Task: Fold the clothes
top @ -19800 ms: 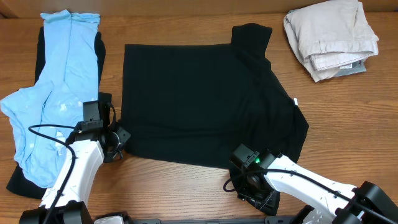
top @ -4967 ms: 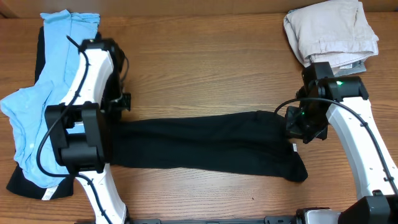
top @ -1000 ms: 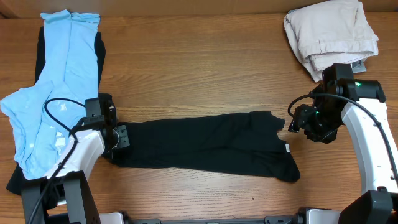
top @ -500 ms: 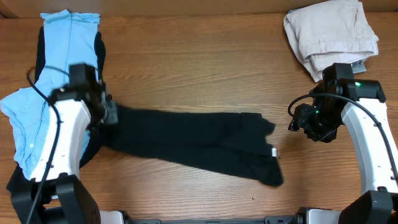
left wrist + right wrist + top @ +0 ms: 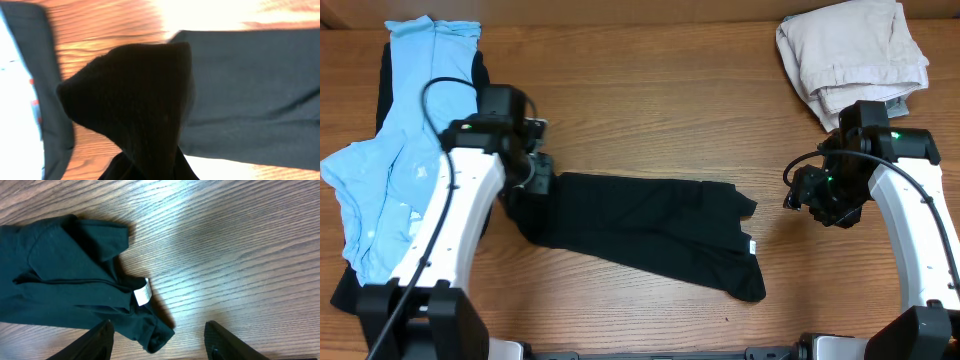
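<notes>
The handled piece of the clothes, a black garment, lies on the wooden table as a long folded band running from the left down to the right. Its small white label shows near its right end. My left gripper is shut on the band's left end, which rises in a dark bunch into the jaws; cloth hides the fingers. My right gripper hangs open to the right of the garment, apart from it. In the right wrist view the label and the garment's end lie between and ahead of its fingers.
A light blue garment lies over another black one along the left edge. A folded beige pile sits at the back right. Bare wood stretches behind the black band.
My left gripper has swung back and to the right with the garment's left end in it. The band's right end has slid left and forward. The right arm has risen and moved away to the right.
</notes>
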Controlling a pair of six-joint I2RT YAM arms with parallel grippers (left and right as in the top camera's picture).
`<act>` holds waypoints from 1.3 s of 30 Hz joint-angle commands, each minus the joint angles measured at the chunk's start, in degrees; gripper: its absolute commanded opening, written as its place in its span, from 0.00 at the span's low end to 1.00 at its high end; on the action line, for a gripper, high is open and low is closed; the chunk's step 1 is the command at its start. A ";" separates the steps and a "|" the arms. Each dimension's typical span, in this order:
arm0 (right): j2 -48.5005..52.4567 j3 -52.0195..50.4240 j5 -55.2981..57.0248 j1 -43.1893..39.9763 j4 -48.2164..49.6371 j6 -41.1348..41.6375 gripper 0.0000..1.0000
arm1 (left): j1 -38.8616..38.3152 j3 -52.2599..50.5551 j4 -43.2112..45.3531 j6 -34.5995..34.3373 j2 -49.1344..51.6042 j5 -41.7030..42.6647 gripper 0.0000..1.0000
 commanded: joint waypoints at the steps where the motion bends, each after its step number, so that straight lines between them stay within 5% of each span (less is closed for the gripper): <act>1: -1.31 1.49 -0.33 0.26 0.26 -0.39 0.62 | -3.48 0.31 0.09 0.50 2.97 0.85 0.04; 14: -1.31 1.49 -0.31 0.26 0.35 -0.39 0.62 | -12.87 0.31 5.42 -4.74 9.22 11.41 0.05; 16: -1.31 1.49 -0.33 0.26 0.35 -0.39 0.62 | -14.40 0.31 6.73 -4.72 9.22 13.49 0.20; 20: -1.31 1.49 -0.33 0.26 0.33 -0.39 0.62 | -17.18 0.31 7.87 -4.70 9.22 15.06 0.76; 24: -1.31 1.46 -0.31 0.26 0.35 -0.39 0.62 | -18.56 0.31 7.65 -4.66 9.22 14.99 0.97; 39: -1.25 -6.23 -8.66 0.26 4.22 -0.39 0.63 | -16.31 2.34 6.99 -3.17 9.20 6.34 1.00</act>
